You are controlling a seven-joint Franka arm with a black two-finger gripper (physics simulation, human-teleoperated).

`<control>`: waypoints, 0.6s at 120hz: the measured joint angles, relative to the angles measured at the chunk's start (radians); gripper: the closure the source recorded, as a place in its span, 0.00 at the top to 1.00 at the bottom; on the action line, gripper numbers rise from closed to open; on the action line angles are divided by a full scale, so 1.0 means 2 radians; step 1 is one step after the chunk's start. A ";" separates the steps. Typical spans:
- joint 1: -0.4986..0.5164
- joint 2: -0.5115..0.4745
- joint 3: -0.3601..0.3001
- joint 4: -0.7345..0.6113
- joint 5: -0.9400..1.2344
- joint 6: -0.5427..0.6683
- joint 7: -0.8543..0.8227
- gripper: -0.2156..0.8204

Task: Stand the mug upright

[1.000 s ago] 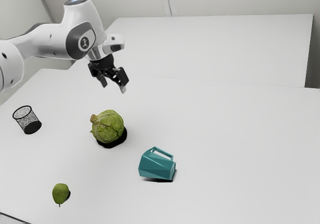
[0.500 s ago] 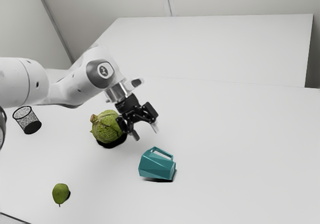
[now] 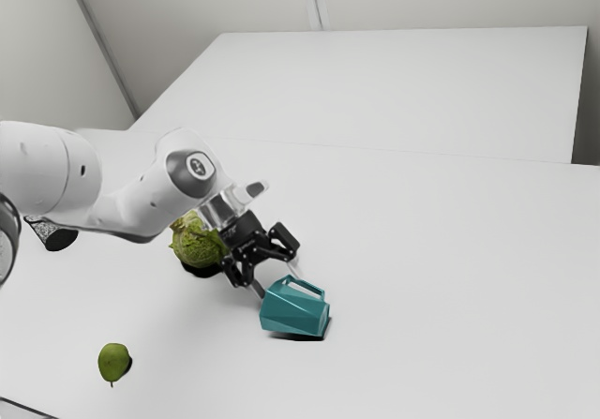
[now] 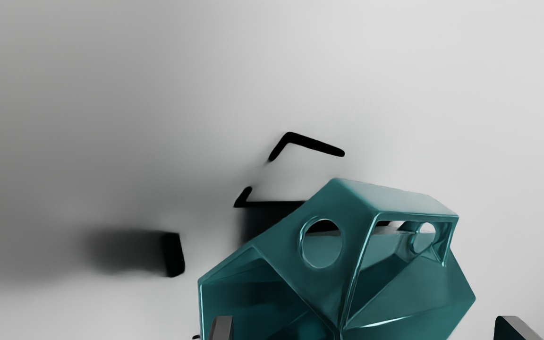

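With the mug (image 3: 295, 308), no change: lies on its side, handle (image 4: 395, 196) uppermost, well in from the far edge of the tabletop (image 3: 450, 278), so still needs righting. Just above it, after coming lower and closer: the gripper (image 3: 279, 285), open and grasping nothing, one finger overlapping the mug in the wrist view, the other beyond it. Looks like lining up for a grip; could roll it if closed unevenly. Farther out, behind the gripper, a cabbage (image 3: 196, 243); closer to the near edge, a pear (image 3: 113, 362).
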 joint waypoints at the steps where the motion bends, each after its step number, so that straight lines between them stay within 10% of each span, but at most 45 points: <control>1: 0.000 0.001 0.000 0.000 -0.001 0.000 0.000 0.79; 72: -0.005 0.003 0.008 -0.025 -0.073 0.013 0.021 0.66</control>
